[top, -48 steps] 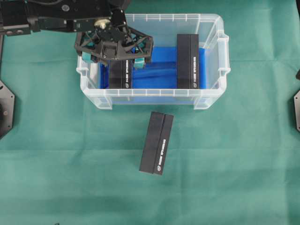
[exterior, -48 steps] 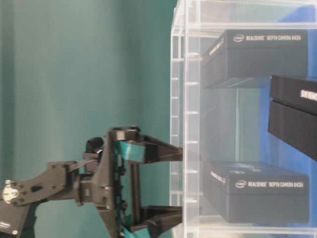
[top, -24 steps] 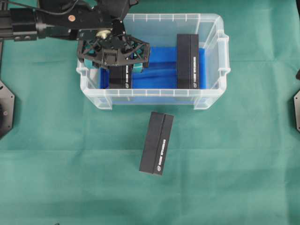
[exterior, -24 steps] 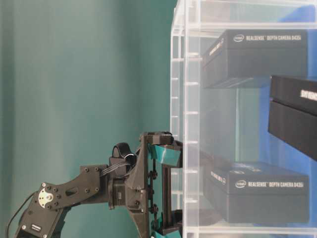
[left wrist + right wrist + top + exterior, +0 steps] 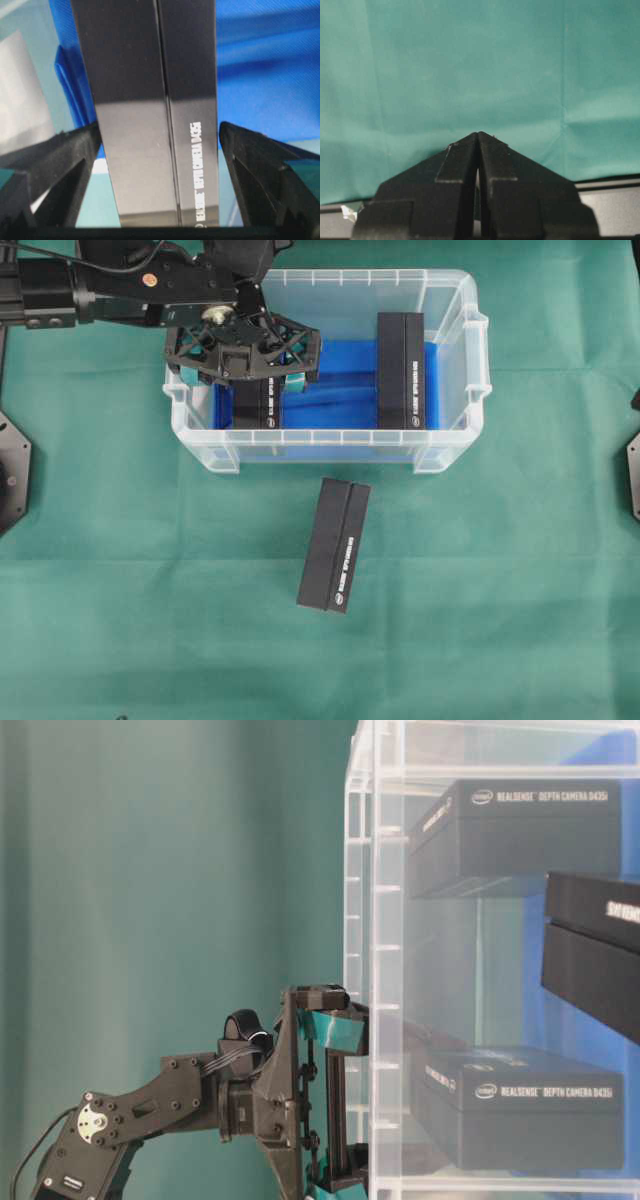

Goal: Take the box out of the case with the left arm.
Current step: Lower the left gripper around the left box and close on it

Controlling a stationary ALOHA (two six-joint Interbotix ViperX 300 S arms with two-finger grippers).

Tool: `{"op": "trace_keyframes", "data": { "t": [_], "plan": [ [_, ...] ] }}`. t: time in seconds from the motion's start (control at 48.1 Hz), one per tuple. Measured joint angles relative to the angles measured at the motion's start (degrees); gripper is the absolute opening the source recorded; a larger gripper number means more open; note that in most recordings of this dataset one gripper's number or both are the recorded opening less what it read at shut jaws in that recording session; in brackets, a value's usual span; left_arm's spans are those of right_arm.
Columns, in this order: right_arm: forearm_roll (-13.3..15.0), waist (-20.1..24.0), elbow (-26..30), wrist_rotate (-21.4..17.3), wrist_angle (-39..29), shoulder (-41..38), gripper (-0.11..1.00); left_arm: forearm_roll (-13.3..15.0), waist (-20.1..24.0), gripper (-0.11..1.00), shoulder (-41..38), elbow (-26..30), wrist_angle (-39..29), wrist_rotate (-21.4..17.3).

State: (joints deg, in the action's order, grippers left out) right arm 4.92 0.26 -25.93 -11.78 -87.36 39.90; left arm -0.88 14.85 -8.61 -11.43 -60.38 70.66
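Since a second ago your left gripper point(image 5: 243, 368) has dropped from above the rim into the case point(image 5: 455, 300), over its left end. Two black boxes stand in the tub on the blue lining point(image 5: 335, 405): the left box point(image 5: 258, 408) under your gripper and a second box point(image 5: 401, 370) near the right end, well apart from it. A third box point(image 5: 334, 545) lies outside on the green cloth point(image 5: 120, 570), near the front wall. Your left wrist view shows the left box point(image 5: 150, 125) between the two fingers point(image 5: 65, 160), which stand spread wide on either side (whether they touch it, you cannot tell). From overhead the gripper hides that box's far end. Your right gripper point(image 5: 478, 150), seen only by its own camera, is pressed together over bare cloth.
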Motion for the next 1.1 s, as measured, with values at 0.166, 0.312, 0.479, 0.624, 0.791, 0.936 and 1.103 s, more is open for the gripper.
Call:
{"op": "trace_keyframes", "data": {
  "t": [0.166,0.312,0.479,0.624,0.791,0.936,1.103],
  "plan": [
    [0.0,0.0,0.0,0.0,0.09,0.0,0.0,0.09,-0.09,0.6,-0.09,0.0,0.53,-0.18],
    [0.0,0.0,0.0,0.09,0.09,0.0,0.0,0.0,-0.26,0.6,0.09,-0.35,1.76,-0.18],
    [-0.09,-0.09,0.0,0.0,0.09,0.0,0.0,0.0,-0.26,0.6,0.18,-0.44,1.85,-0.09],
    [0.0,-0.09,0.0,0.09,0.09,0.0,0.0,0.0,-0.26,0.6,0.18,-0.44,1.93,-0.18],
    [0.0,-0.09,0.0,0.0,0.09,0.0,0.0,0.0,-0.26,0.6,0.26,-0.44,1.93,-0.18],
    [0.0,-0.09,0.0,0.0,0.09,0.0,0.0,0.0,-0.35,0.6,0.53,-0.44,1.85,-0.18],
    [-0.09,0.0,0.0,0.09,0.09,0.0,0.0,0.26,-0.44,0.6,0.7,0.62,-0.09,-0.26]
  ]
}}
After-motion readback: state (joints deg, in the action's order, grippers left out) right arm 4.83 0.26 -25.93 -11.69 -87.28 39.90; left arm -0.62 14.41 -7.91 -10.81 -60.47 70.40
